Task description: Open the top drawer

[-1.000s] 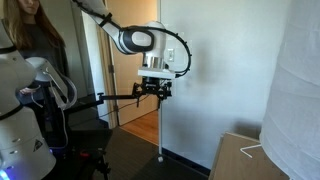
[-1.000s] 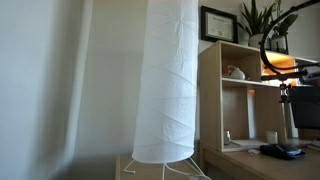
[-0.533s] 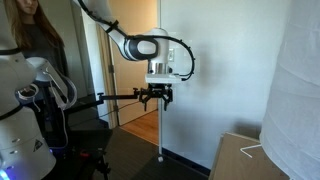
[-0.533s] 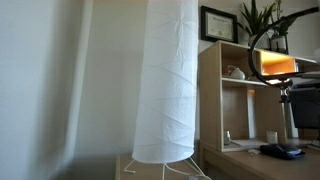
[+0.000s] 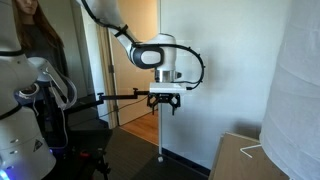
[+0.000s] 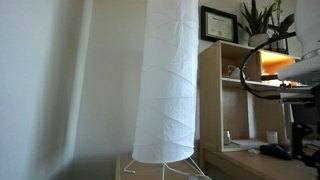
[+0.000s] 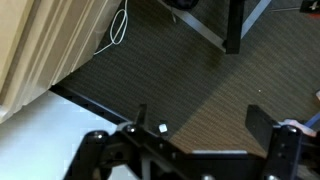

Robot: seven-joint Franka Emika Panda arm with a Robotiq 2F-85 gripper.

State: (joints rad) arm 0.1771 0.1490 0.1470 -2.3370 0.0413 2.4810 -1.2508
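Hanging in mid-air, the hand (image 5: 165, 103) points down over dark carpet (image 7: 200, 70), its fingers (image 7: 260, 120) spread wide, grasping nothing. In the wrist view a wooden unit (image 7: 50, 45) fills the upper left, a white cord (image 7: 120, 25) beside it. Which part is the drawer cannot be told. A tall white lamp (image 6: 170, 80) stands beside the shelf (image 6: 212, 100).

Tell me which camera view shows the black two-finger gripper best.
An exterior view shows the black two-finger gripper best: whole, against the white wall, pointing down in mid-air. The wrist view shows only its spread fingers over dark carpet. In an exterior view, the white arm and the black cable appear at the frame edge.
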